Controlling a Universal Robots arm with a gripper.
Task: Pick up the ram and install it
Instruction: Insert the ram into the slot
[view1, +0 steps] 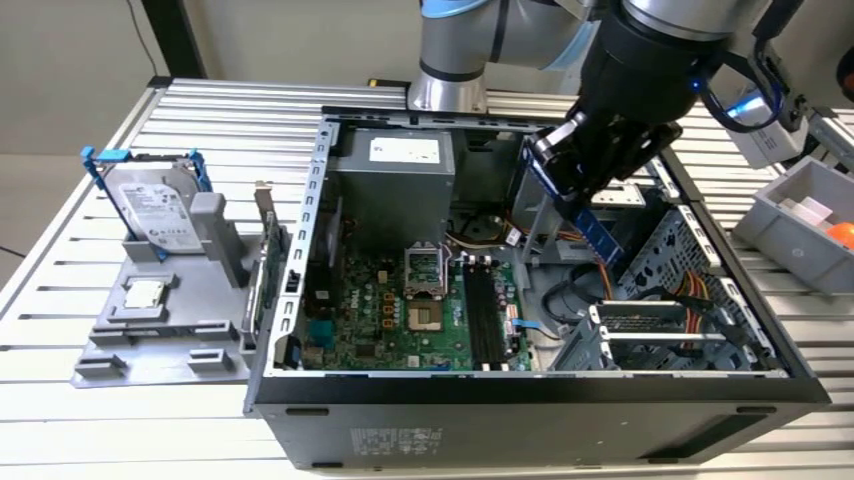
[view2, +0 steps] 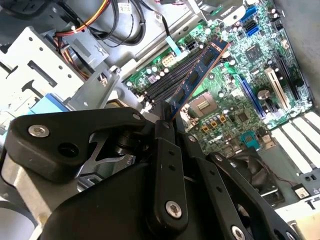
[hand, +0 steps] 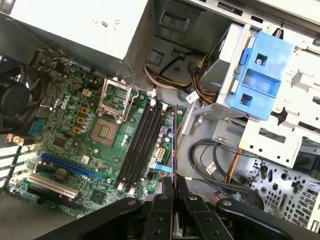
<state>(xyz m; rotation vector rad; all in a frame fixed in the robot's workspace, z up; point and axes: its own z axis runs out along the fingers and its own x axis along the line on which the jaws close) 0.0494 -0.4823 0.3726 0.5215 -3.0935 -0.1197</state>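
Note:
My gripper (view1: 587, 178) hangs over the open computer case (view1: 534, 385) and is shut on the ram (view1: 594, 232), a long thin stick that slants down into the case on the exterior view's right. In the second wrist view the ram (view2: 197, 75) sticks out from between the black fingertips (view2: 161, 131), its row of black chips showing, above the motherboard. In the first wrist view I see the ram (hand: 174, 145) edge-on, held at the gripper (hand: 174, 184), hovering beside the black memory slots (hand: 142, 145). The slots (view1: 487, 312) sit empty below and to the left of the stick.
A silver hard drive with blue brackets (view1: 154, 205) and a small square chip (view1: 144, 292) rest on a grey stand left of the case. The power supply (view1: 394, 165), drive cage (view1: 694, 290), cables (hand: 220, 170) and a blue bracket (hand: 260, 75) crowd the case. A grey bin (view1: 807, 215) stands at right.

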